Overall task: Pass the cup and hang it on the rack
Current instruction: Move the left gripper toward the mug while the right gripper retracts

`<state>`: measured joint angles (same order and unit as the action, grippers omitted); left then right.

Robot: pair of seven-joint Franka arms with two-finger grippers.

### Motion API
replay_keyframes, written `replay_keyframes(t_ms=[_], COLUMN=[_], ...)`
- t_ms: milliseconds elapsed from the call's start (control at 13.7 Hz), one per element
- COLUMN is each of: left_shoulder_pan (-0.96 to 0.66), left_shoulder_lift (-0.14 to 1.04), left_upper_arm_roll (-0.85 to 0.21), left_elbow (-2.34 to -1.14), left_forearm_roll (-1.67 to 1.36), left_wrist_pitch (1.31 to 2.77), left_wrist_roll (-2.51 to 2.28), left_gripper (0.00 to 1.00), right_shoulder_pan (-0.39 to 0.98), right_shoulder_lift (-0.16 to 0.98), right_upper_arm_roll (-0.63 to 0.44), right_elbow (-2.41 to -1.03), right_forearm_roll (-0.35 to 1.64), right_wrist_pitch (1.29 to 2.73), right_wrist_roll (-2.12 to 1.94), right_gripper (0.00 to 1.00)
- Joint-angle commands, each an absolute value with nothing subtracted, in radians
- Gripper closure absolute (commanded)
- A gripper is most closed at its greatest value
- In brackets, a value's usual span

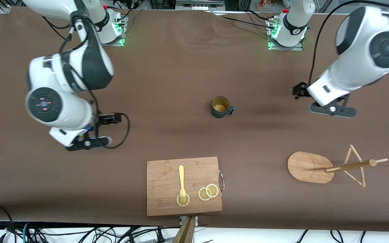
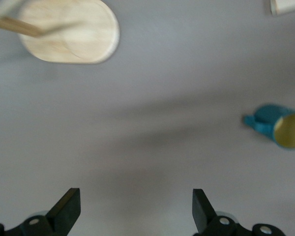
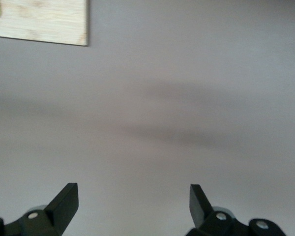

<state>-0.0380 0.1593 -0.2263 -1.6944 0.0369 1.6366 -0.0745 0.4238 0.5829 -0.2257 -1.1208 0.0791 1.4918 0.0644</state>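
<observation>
Nothing's been done yet: the cup [image 1: 221, 107] sits upright mid-surface, untouched. The rack [image 1: 329, 166] is well apart, nearer the camera. Left gripper [image 2: 136, 209] and right gripper [image 3: 133, 206] are held wide, empty.

A brown table [image 1: 167, 67] fills nearly the whole front view. The cup [image 1: 220, 107] stands upright on it just right of the frame's centre, handle pointing to the frame's right. The rack [image 1: 311, 167] stands at lower right on its oval base, its pole and pegs leaning toward the right edge in this high view. A wooden cutting board [image 1: 162, 199] lies flat at lower centre, close to the table's bottom edge. Two arm bases are fixed along the top edge, with cables trailing beside them.
</observation>
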Motion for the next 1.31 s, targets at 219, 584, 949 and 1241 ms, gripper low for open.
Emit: replay_keyframes(t_ms=[219,584,949,1241], left_shoulder_pan=[-0.026,-0.022,0.054,0.041], left_shoulder_lift=[0.239,0.261,0.273,0.333], left_upper_arm_roll=[-0.225,-0.267,-0.273,-0.273], left_elbow=[-1.672,-1.831,-2.103,-2.18], left_forearm_roll=[-0.145,-0.187,-0.691,-1.151], left_wrist_pitch=[1.633,1.914,2.256,2.266], left_wrist_roll=[0.254,0.648,1.335,1.876], left_gripper=[0.0,0.0,0.0,0.0], right_shoulder_pan=[0.263,0.14,0.063,0.054], right_shoulder_lift=[0.401,0.26,0.141,0.129], right_upper_arm_roll=[-0.206,-0.206,-0.21,-0.207], right_elbow=[-1.239,-1.301,-1.356,-1.365], right_forearm_roll=[0.08,0.066,0.052,0.003], right_wrist_pitch=[1.468,1.47,1.471,1.468], right_wrist_roll=[0.049,-0.026,-0.064,-0.153], right_gripper=[0.0,0.0,0.0,0.0])
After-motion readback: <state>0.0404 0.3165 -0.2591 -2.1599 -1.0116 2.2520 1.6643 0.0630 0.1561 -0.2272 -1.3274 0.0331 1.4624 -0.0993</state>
